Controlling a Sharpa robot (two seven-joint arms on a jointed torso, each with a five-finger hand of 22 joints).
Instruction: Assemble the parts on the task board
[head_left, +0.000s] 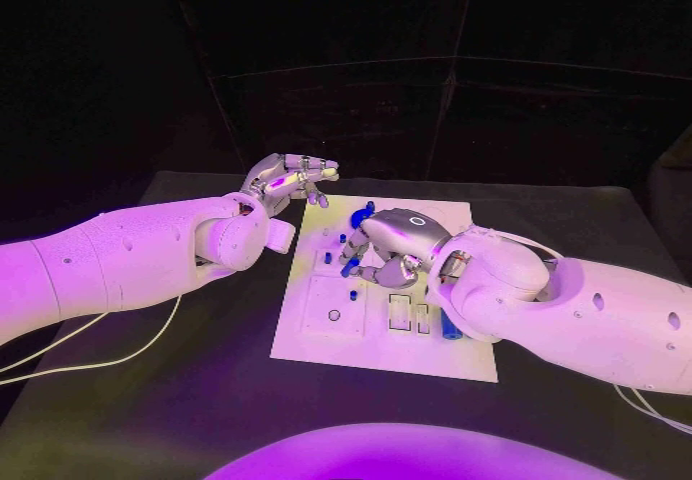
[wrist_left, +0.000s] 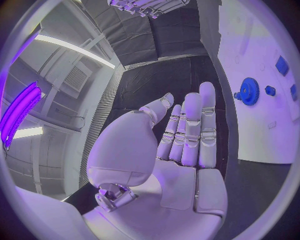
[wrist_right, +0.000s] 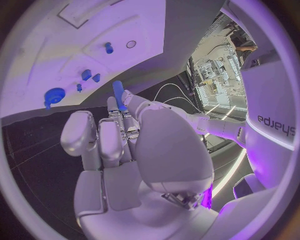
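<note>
The white task board (head_left: 378, 340) lies in the middle of the black table. My right hand (head_left: 398, 243) hovers over its middle and pinches a blue peg (wrist_right: 117, 90) at its fingertips; the peg (head_left: 351, 262) points down at the board. A blue gear (head_left: 361, 212) stands on the board's far part, and the gear (wrist_right: 54, 95) has small blue parts (wrist_right: 86, 75) beside it. My left hand (head_left: 289, 180) hangs above the board's far left corner. Its palm (wrist_left: 181, 170) is empty and its fingers (wrist_left: 199, 125) are stretched out, with the gear (wrist_left: 250, 91) off to their side.
Another blue peg (head_left: 450, 325) lies at the board's right edge under my right wrist. A tiny blue part (head_left: 355, 296), a round hole (head_left: 333, 314) and rectangular slots (head_left: 400, 312) sit on the board's near half. White cables (head_left: 87, 350) trail over the table at left.
</note>
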